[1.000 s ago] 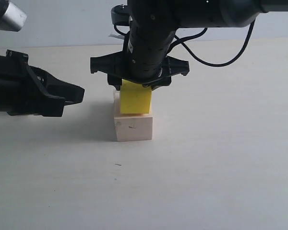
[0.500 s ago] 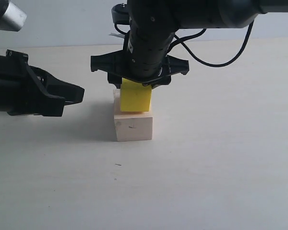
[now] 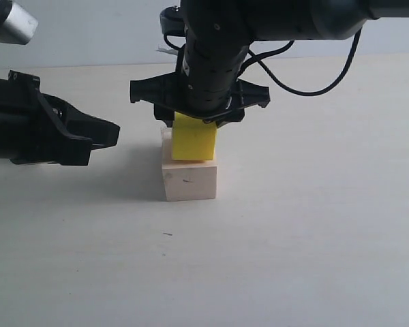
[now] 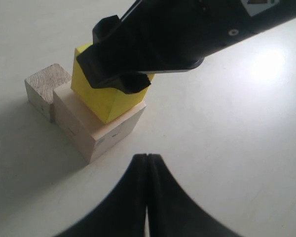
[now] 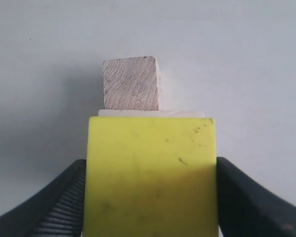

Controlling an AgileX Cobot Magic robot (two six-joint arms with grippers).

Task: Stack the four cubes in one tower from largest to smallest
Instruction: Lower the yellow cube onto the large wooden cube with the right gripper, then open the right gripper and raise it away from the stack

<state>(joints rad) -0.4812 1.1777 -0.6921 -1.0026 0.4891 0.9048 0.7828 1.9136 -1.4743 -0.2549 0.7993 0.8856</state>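
Observation:
My right gripper [image 3: 196,117] is shut on the medium bright yellow cube [image 3: 193,142], its fingers [image 5: 246,197] pressed against two opposite sides. The yellow cube [image 5: 150,163] rests, slightly tilted, on or just above the top of the large pale wood cube [image 3: 189,180]. A smaller brownish grained wood cube [image 4: 44,86] stands on the table right behind the large cube [image 4: 103,131], touching or nearly touching it. My left gripper [image 3: 112,133] hovers shut and empty to the left of the stack. The smallest pale wood cube is out of view.
A pale tabletop [image 3: 313,225] stretches in front of and to the right of the stack. The right arm's black cable [image 3: 307,88] loops above the table behind the stack.
The yellow cube and right gripper have shifted a few pixels to the right over the large cube. The left arm has not moved.

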